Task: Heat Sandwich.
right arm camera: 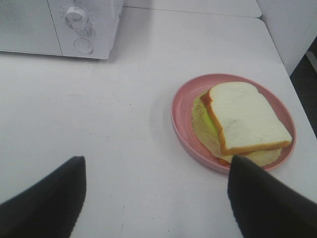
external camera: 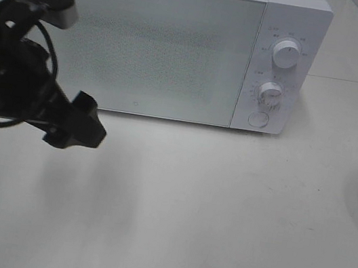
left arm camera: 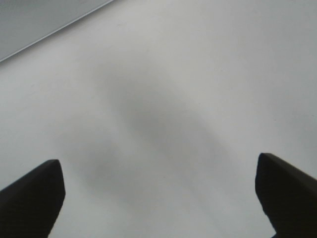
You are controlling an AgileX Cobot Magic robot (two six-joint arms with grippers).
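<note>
Left arm (external camera: 9, 78): black, cabled, reaching in from the left edge of the high view, a grey camera block on its wrist. Left gripper (left arm camera: 158, 198): fingers spread wide, nothing between them, hovering above the surface. Right arm: outside the high view. Right gripper (right arm camera: 153, 198): dark fingers (right arm camera: 44, 203) parted wide, nothing between them, held above the surface.

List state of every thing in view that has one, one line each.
microwave: door shut
sandwich: on the plate, untouched
plate: on the table, beside the microwave
left gripper: open, empty, above bare table
right gripper: open, empty, short of the plate
</note>
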